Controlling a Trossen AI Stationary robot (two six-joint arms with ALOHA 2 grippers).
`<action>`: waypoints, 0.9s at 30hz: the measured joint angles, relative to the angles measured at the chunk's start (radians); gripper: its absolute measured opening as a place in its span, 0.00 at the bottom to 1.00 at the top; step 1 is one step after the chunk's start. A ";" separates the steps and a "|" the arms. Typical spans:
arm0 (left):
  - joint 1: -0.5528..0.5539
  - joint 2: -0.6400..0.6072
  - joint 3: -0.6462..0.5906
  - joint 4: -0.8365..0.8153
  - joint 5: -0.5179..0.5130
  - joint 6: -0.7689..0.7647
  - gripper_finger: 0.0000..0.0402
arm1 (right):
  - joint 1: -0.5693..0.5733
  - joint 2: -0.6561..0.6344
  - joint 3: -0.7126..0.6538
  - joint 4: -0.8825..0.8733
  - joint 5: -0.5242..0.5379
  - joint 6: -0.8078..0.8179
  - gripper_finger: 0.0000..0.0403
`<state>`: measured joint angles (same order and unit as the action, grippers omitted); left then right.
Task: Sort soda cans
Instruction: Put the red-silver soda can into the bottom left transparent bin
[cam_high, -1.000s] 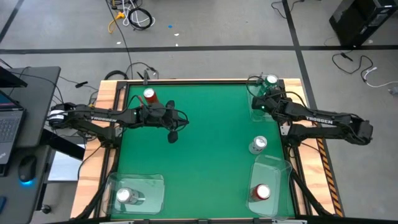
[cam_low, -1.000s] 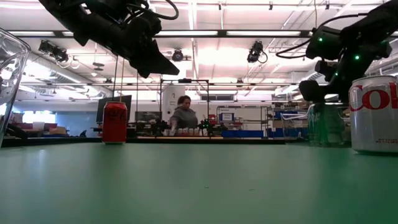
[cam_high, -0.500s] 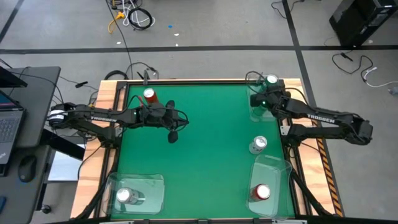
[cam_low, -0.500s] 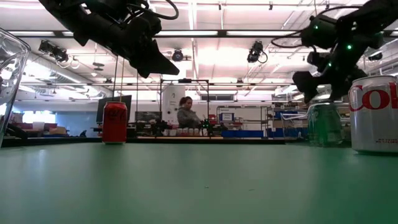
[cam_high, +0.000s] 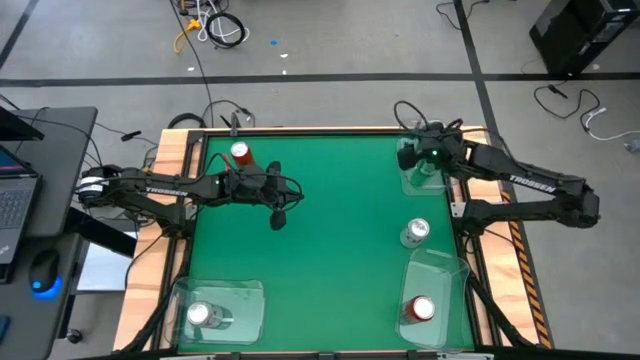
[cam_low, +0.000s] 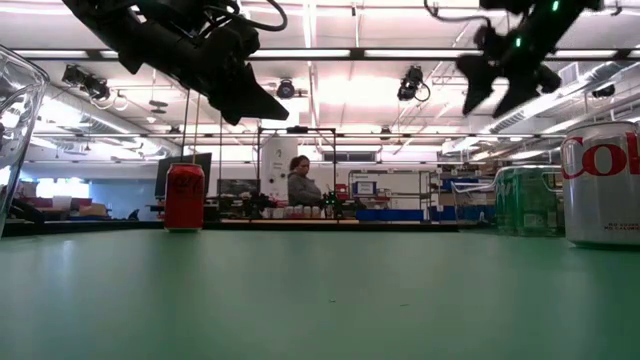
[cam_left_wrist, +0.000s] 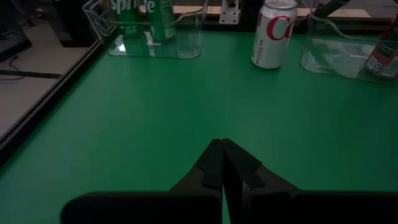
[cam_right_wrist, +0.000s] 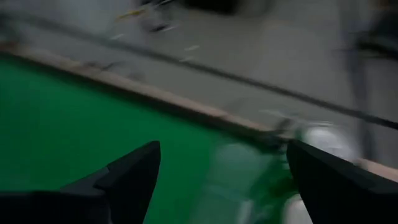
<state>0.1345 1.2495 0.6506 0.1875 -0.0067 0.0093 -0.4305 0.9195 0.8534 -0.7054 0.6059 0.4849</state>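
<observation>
Soda cans are what I am sorting, and I count them spread around the green table (cam_high: 320, 250); a red can (cam_high: 240, 153) stands loose near the far left corner, upright, and the low view shows it (cam_low: 184, 197) alone on the mat; a silver can (cam_high: 415, 232) stands free on the right side of the table, between the two right-hand bins, and the low view catches its edge (cam_low: 601, 183) close to the lens; another silver-topped can (cam_high: 199, 315) sits in the clear bin (cam_high: 252, 290) at the near left corner; a second red can (cam_high: 421, 309) sits in the clear bin (cam_high: 440, 265) at the near right corner; green cans (cam_left_wrist: 149, 17) stand in the far right bin (cam_left_wrist: 186, 50), and from the low view I see them (cam_low: 528, 200) upright inside it, though I cannot tell their number for certain.

My right gripper (cam_high: 415, 158) is over that far right bin, raised well above the cans in the low view (cam_low: 503, 85); its fingers stand wide apart and grip nothing; its wrist picture is too smeared to add more.

My left gripper (cam_high: 279, 215) hangs over the left middle of the table, just beside the loose red can but not touching it; its fingers (cam_left_wrist: 214, 163) are pressed together with nothing between them.
</observation>
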 joint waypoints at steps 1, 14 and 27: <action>0.000 0.000 0.000 -0.001 0.000 0.000 0.00 | 0.017 0.000 0.032 -0.031 -0.063 -0.007 0.81; 0.000 0.000 0.000 -0.003 0.014 0.005 0.00 | 0.384 0.029 0.215 -0.500 -0.590 0.177 0.04; 0.000 0.000 0.000 0.000 0.046 -0.017 0.00 | 0.603 0.176 0.217 -0.575 -0.693 0.359 0.54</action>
<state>0.1349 1.2495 0.6506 0.1871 0.0391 -0.0073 0.1724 1.0957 1.0706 -1.2802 -0.0871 0.8440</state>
